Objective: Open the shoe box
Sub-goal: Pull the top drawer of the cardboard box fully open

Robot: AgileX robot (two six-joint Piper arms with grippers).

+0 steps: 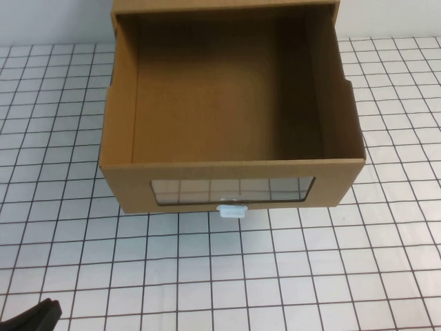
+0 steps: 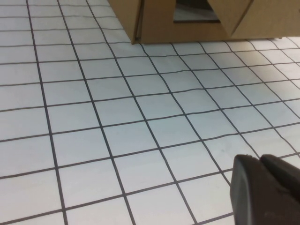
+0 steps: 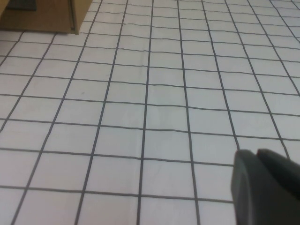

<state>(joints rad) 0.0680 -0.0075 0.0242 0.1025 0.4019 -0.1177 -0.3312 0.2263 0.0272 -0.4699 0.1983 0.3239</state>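
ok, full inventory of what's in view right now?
shoe box: 1, brown cardboard, centre-back of the table, open, empty inside
window: 1, clear, in the box's front face
pull tab: 1, white, bottom edge of the box's front, centre
table: 1, white with dark grid
left claw: 1, black, shut, near-left corner of the table, apart from the box
right claw: 1, black, shut, over bare table, apart from the box

White tabletop (image 1: 275, 276) ruled all over with thin dark lines into even squares, lying flat; behind its far edge, a pale plain wall (image 1: 55, 21), perhaps a backdrop panel.
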